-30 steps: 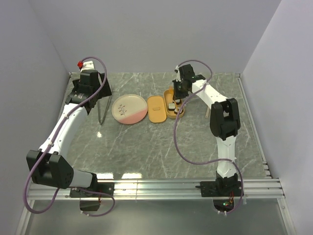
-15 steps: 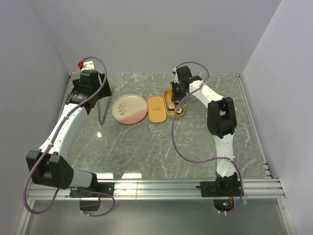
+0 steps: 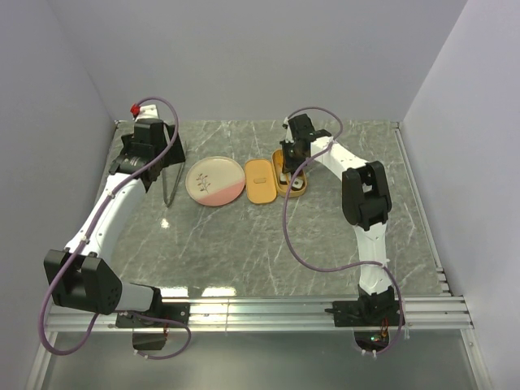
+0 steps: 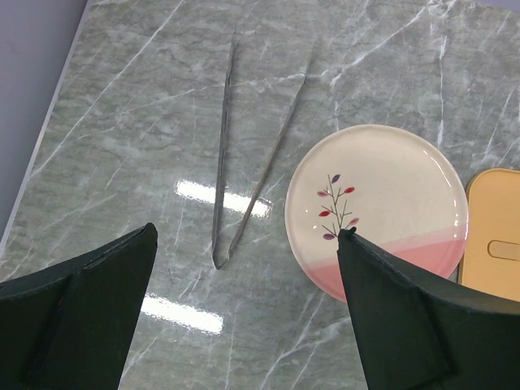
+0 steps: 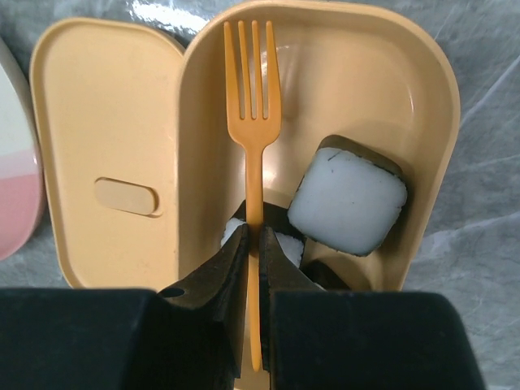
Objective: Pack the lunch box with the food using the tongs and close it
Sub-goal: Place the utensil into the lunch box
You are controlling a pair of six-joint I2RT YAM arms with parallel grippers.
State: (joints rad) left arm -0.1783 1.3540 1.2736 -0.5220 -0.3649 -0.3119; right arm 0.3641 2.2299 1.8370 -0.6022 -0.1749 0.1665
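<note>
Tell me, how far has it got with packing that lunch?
Done: sushi cubes sit in the lunch box, the plate is bare, and the tongs lie under the open left gripper. In hand: the right gripper pinches an orange fork over the box. Left: the lid lies beside it, not on.

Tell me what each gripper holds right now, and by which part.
The right gripper pinches the orange fork by its handle, tines out over the lunch box. The left gripper is open and holds nothing.
</note>
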